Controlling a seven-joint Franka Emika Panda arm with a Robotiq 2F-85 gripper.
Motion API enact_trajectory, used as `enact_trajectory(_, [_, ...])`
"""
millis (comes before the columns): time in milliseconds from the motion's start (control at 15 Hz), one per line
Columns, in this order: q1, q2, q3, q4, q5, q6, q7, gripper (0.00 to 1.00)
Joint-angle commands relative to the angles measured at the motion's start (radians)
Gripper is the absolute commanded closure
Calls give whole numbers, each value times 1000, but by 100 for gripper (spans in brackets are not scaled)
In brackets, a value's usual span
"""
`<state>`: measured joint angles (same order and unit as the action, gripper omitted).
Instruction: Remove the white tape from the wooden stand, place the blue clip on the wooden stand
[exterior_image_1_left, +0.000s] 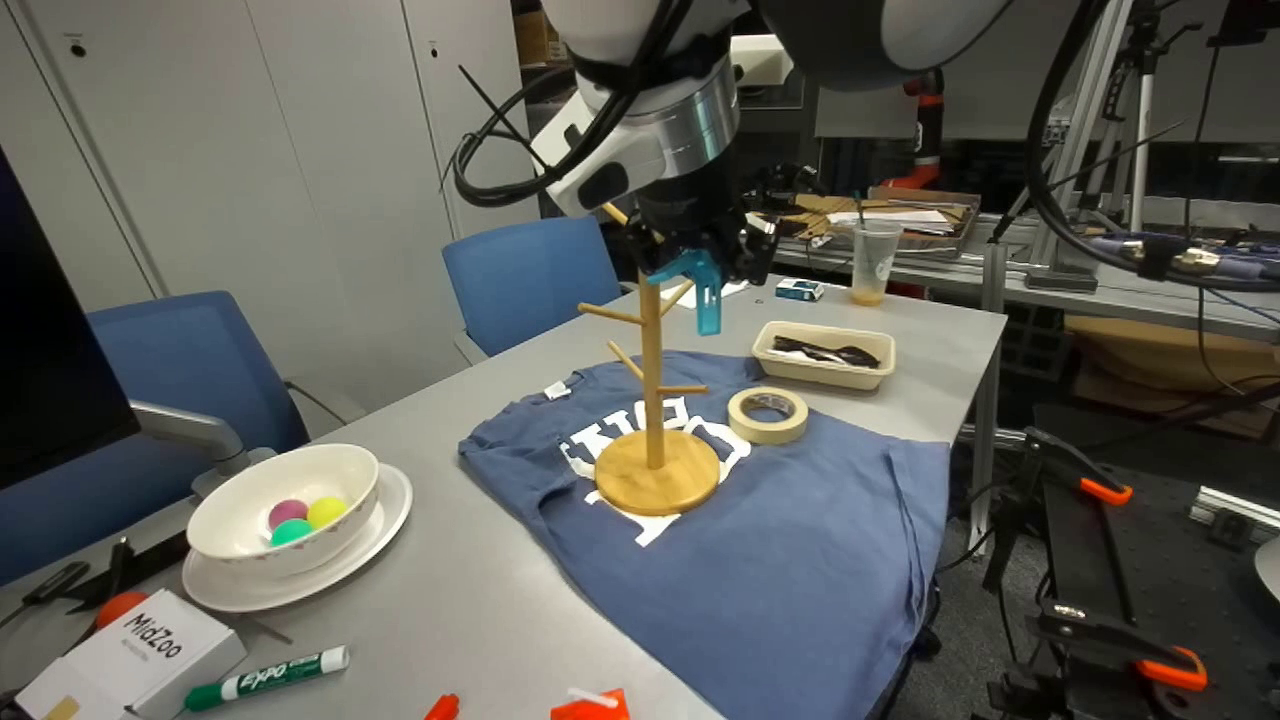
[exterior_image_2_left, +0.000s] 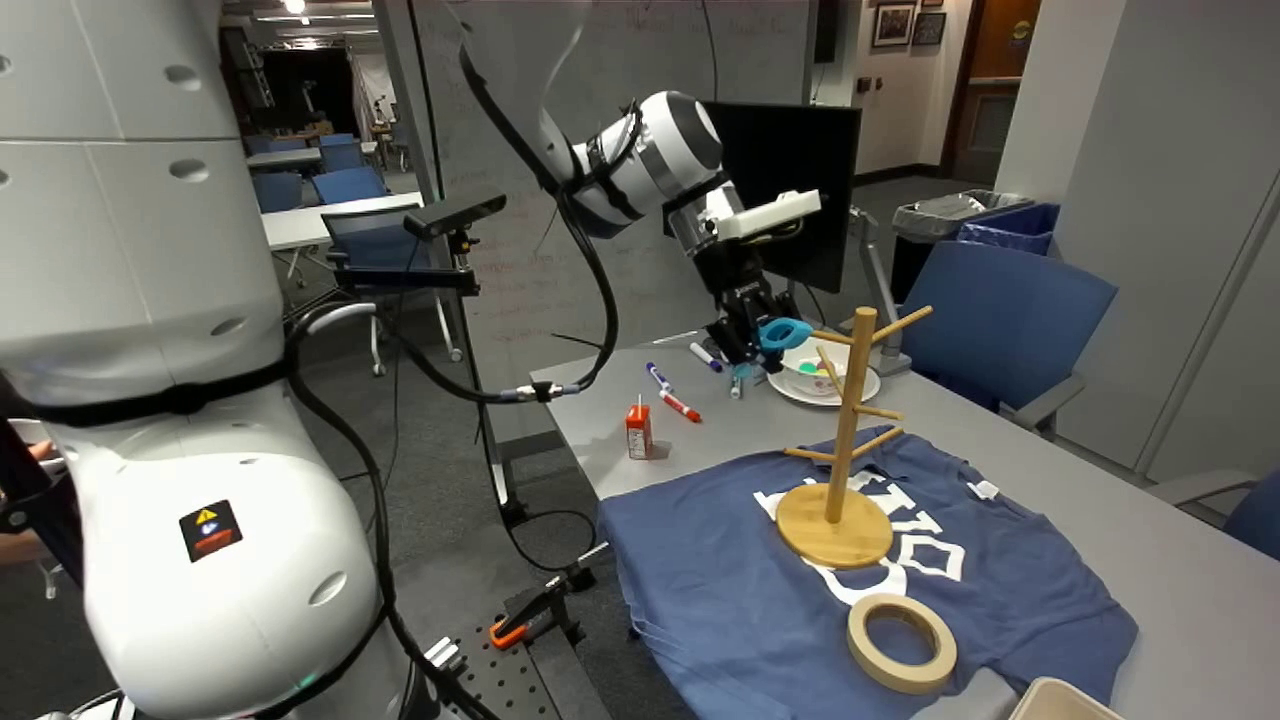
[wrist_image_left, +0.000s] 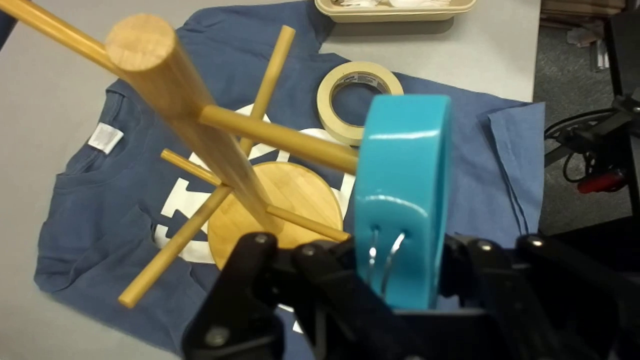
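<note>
The wooden stand (exterior_image_1_left: 653, 390) is upright on the shirt, its side pegs spreading from the pole (exterior_image_2_left: 848, 430). My gripper (wrist_image_left: 395, 260) is shut on the blue clip (wrist_image_left: 400, 200), with black fingers pressed against both its sides. The clip (exterior_image_1_left: 708, 300) is held up beside the stand's upper part. In the wrist view the end of an upper peg (wrist_image_left: 290, 140) meets the clip's left side; whether it enters the clip's loop I cannot tell. The white tape (wrist_image_left: 326, 102) lies flat on the shirt, off the stand and apart from its round base (exterior_image_2_left: 820, 545).
A blue T-shirt (exterior_image_1_left: 800, 540) is spread under the stand and tape. Near the tape sits a cream tray (exterior_image_1_left: 830, 372) with dark items. A white bowl (exterior_image_1_left: 230, 520) of small balls rests on a plate. Markers, a red carton (exterior_image_2_left: 638, 430) and a monitor (exterior_image_2_left: 830, 180) stand farther off.
</note>
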<state>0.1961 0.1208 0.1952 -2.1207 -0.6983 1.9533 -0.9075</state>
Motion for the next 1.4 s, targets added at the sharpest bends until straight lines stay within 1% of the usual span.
enact_trajectory(0, [-13,41,-8,28,-2,22,2,99])
enact_trajectory(400, [-20,65,-11,58,4,24,3,99])
enact_trajectory(467, [-20,69,-11,62,2,22,-2,71])
enact_trajectory(533, [-20,72,-11,65,2,22,-1,70])
enact_trajectory(600, [-20,75,-11,68,4,23,-3,64])
enact_trajectory(667, [-20,77,-11,71,3,25,-4,56])
enact_trajectory(733, [-21,78,-11,72,3,26,-5,49])
enact_trajectory(800, [-21,80,-10,72,1,28,-5,40])
enact_trajectory(1067, [-19,85,-8,74,0,27,-9,12])
enact_trajectory(1133, [-18,85,-7,74,-1,26,-10,3])
enact_trajectory(1200, [-17,85,-6,75,0,24,-11,0])
enact_trajectory(1333, [-17,72,-2,68,8,19,-25,0])
